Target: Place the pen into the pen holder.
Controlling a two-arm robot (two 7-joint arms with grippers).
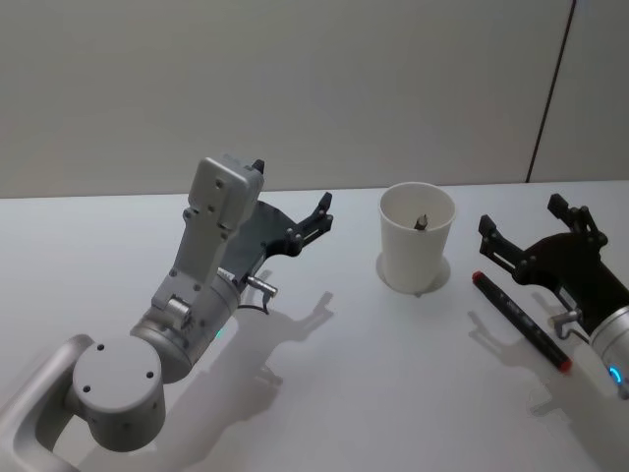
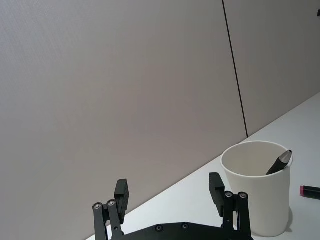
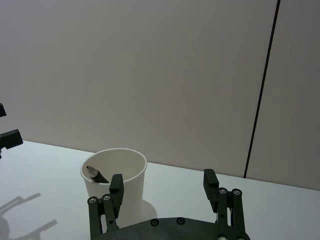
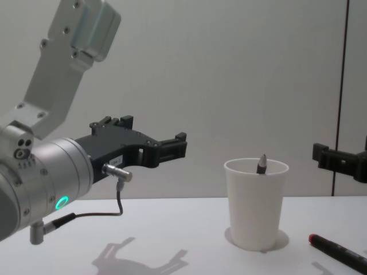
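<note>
Left arm: reached in from 7 o'clock across the white table (image 1: 373, 393) in the head view, its wrist raised off the surface.
Left gripper (image 1: 292, 187): at about 9 o'clock from the cup, well apart from it and pointed toward the back wall. Its black fingers were spread wide and held nothing.
Left gripper height: in the chest view it hung well above the tabletop, somewhat higher than the cup's rim.
Pen holder (image 1: 405, 258): a white paper cup with a rolled rim, standing upright on the table between the two grippers and touched by neither.
Second pen (image 1: 423, 221): a dark pen stood inside the cup, leaning against the wall. In the chest view its tip showed just above the rim.
Loose pen (image 1: 521, 320): lay flat on the table at about 4 o'clock from the cup, near it but not touching. It had a black barrel with red at both ends and ran from 11 o'clock to 5 o'clock.
Right gripper (image 1: 522, 216): at about 3 o'clock from the cup, coming in from the 4 o'clock edge of the head view. Its fingers were wide apart and empty.
Right gripper and loose pen: the gripper was just beside the pen's upper end, to 2 o'clock of the barrel. In the chest view its finger sat well above the pen, so the two were apart.
</note>
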